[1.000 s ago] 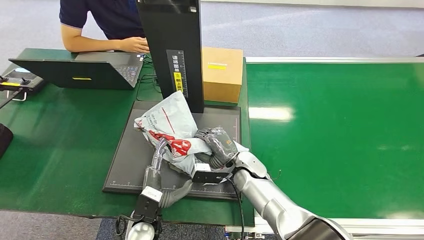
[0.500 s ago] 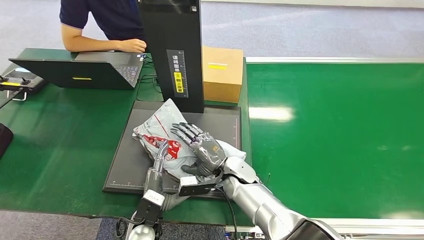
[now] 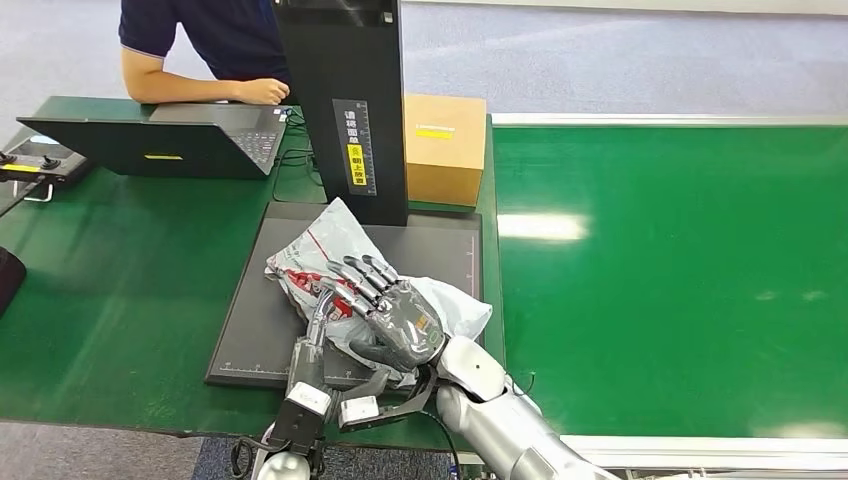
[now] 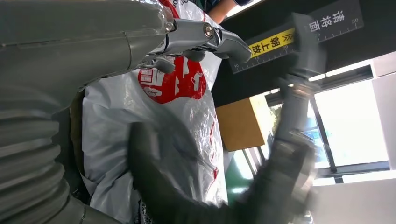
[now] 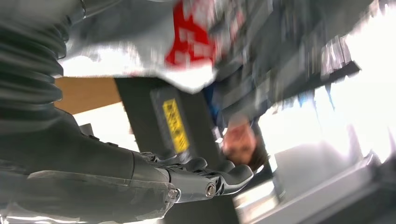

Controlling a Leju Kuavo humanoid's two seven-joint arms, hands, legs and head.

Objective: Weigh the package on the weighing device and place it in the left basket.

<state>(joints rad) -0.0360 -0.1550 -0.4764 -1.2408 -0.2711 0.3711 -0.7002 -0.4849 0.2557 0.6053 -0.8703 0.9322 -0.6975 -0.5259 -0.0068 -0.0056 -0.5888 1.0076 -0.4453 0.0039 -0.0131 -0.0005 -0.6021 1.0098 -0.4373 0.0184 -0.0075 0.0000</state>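
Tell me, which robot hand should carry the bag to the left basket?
Probably the left hand: it sits at the bag's left near edge, touching it. The right hand hovers open above the bag, holding nothing.

White package (image 3: 330,262) with red print on a black scale (image 3: 260,310), green table (image 3: 120,290), tan box (image 3: 444,148).

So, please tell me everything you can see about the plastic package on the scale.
The package is a crumpled grey-white plastic mailer bag with red print and small text. It lies flat on the black weighing platform, in front of the upright black column. The left hand touches its near edge from below; the right hand is spread above it, fingers apart.
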